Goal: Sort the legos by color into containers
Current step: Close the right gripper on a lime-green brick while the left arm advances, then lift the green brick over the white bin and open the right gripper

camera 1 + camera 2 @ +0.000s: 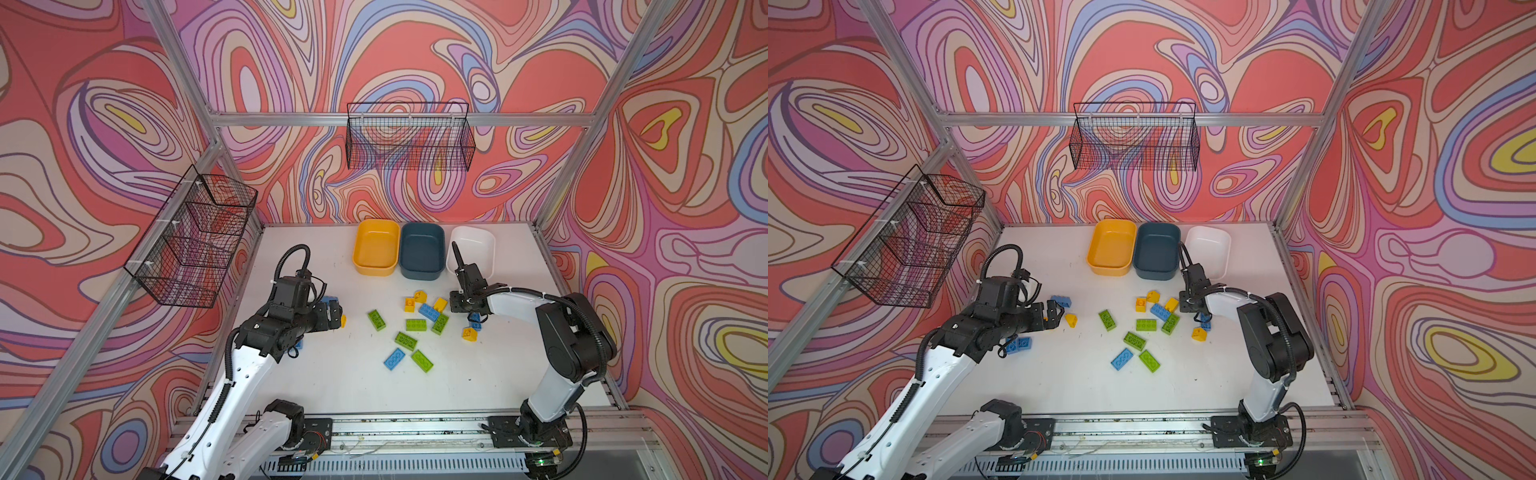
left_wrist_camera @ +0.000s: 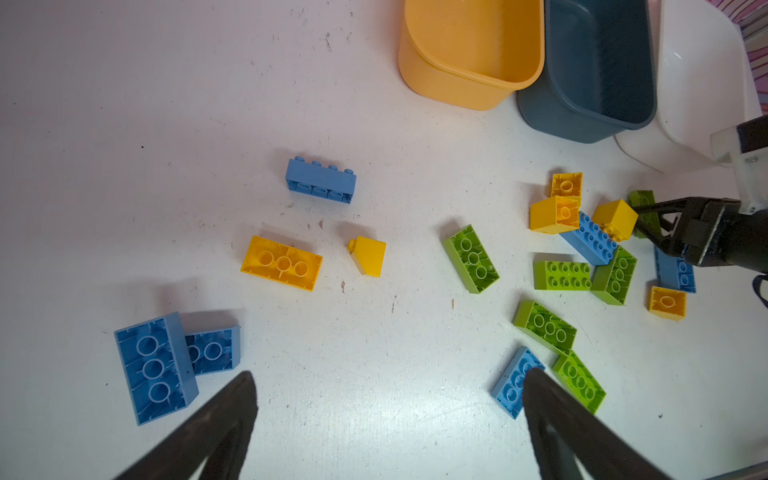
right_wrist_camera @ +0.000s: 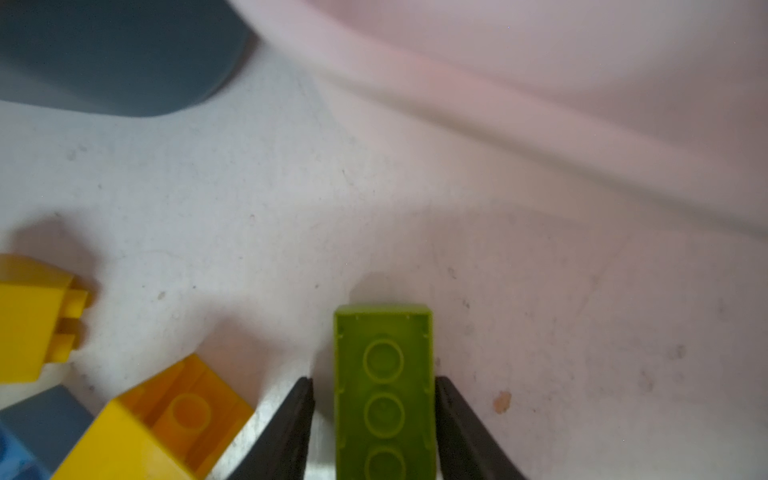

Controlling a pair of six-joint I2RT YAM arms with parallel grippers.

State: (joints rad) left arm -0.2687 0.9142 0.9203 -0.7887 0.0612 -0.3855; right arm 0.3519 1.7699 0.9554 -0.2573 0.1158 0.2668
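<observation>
Legos (image 1: pixel 415 325) in green, blue and yellow lie scattered across the white table (image 1: pixel 353 386), just near of three containers (image 1: pixel 420 274) lined up at its far edge. The left gripper's (image 2: pixel 388 374) fingers (image 2: pixel 224 415) hang wide open over the left-hand bricks; the right gripper's (image 3: pixel 373 380) fingers (image 3: pixel 291 424) straddle an upturned green brick (image 3: pixel 383 332) beside the white container (image 1: pixel 478 245), clamping unclear.

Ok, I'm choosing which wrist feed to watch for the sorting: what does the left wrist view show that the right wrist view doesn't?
Left wrist only: the yellow-orange tub, the open left gripper, the oblong yellow brick and the paired blue bricks.
Right wrist only: up close, the right gripper straddling a green brick lying studs-down, with a gap on one side.
Both: the dark teal tub, the white tub, the table and small yellow bricks.
</observation>
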